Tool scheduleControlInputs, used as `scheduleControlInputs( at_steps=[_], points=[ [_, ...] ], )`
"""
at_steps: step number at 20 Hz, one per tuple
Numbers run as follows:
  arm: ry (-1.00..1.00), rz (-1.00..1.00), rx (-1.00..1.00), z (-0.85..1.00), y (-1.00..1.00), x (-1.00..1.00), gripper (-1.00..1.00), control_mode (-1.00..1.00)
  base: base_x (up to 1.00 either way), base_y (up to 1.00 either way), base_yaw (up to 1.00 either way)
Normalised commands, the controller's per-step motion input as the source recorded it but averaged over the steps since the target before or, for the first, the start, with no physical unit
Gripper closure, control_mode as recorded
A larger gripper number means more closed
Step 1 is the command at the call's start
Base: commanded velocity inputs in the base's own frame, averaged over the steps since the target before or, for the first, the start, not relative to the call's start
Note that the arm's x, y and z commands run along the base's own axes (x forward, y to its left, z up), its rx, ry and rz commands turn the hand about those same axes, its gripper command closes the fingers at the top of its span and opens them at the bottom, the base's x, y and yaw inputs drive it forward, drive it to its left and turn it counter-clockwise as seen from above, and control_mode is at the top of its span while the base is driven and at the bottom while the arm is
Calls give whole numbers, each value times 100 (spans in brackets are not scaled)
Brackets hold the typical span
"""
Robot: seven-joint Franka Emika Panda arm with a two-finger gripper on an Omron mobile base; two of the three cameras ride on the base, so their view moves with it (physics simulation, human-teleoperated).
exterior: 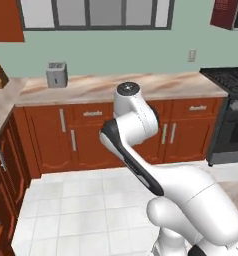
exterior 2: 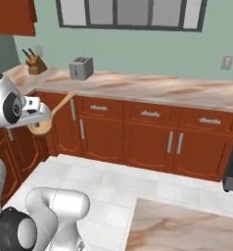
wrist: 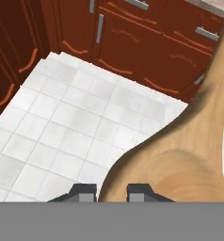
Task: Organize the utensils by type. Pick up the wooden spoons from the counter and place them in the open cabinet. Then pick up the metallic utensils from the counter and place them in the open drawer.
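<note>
- Room: pale green back wall, a window with a dark frame along the top, white tiled floor (exterior: 81, 200).
- Long marble worktop (exterior 2: 152, 90) runs along the back wall over reddish-brown cabinets with silver handles.
- On that worktop: a grey toaster (exterior: 56, 74) near the left end, a knife block (exterior 2: 35, 62) in the corner.
- Left base view adds a black stove (exterior: 226, 80) at the right end of the worktop and a wall socket above it; the white arm crosses the middle of this view.
- Right base view adds a corner of a second marble counter (exterior 2: 187, 225) at the lower right, close to the base.
- Right base view also shows the wooden spoon (exterior 2: 47, 120) up in the air at the left, in front of the cabinets, handle pointing up toward the worktop edge.
- Hand view: the gripper (wrist: 111, 190) is clamped on the wooden spoon, whose tan bowl lies between the two dark fingertips (wrist: 83, 190), handle running away to the upper right, floor tiles and cabinet doors below.
</note>
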Motion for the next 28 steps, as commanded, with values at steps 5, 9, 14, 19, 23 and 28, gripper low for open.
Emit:
scheduleControlInputs(
  at_steps=[5, 9, 14, 19, 23, 28],
  points=[
    [0, 0, 0, 0, 0, 0, 100, 100, 100, 0, 40],
    [0, 0, 0, 0, 0, 0, 100, 100, 98, 0, 50],
    [0, 0, 0, 0, 0, 0, 100, 100, 93, 0, 55],
    [0, 0, 0, 0, 0, 0, 100, 100, 95, 0, 55],
    [0, 0, 0, 0, 0, 0, 100, 100, 91, 0, 62],
    [0, 0, 0, 0, 0, 0, 100, 100, 75, -7, 80]
  ],
)
